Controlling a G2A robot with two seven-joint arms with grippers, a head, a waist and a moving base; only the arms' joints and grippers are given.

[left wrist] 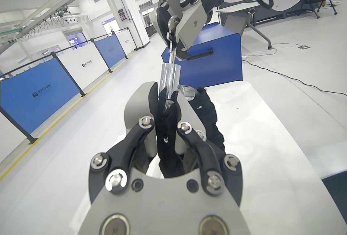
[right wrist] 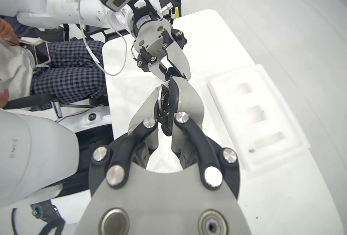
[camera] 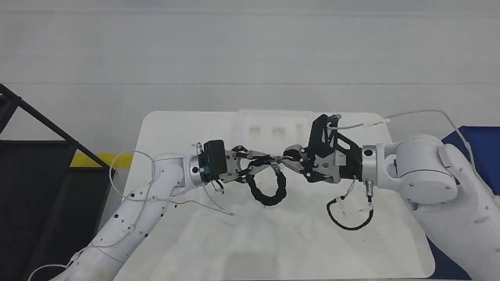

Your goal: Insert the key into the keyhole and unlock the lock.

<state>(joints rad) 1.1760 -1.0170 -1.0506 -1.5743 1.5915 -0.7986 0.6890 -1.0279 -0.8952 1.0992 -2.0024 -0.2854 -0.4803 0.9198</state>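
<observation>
The two grippers meet tip to tip above the middle of the white table (camera: pixel 312 242). My left gripper (left wrist: pixel 165 96) is shut on the lock, a shiny silver cylinder (left wrist: pixel 170 77) with a black sleeved cable (left wrist: pixel 208 117) that hangs as a loop (camera: pixel 269 191) below it. My right gripper (left wrist: pixel 176 38) is shut on the key (left wrist: pixel 170 53). The key's blade points sideways into the end of the cylinder; how deep it sits is hidden. In the right wrist view, the right gripper (right wrist: pixel 169 87) pinches the key's head and ring (right wrist: pixel 162 99), directly facing the left gripper (right wrist: pixel 169 73).
A white foam tray (camera: pixel 269 129) with three recesses (right wrist: pixel 257 114) lies at the table's far side. A black cable loop (camera: pixel 349 215) hangs under the right forearm. Thin white wires (camera: pixel 211 199) trail from the left arm. A blue cabinet (left wrist: pixel 217 57) stands past the table edge.
</observation>
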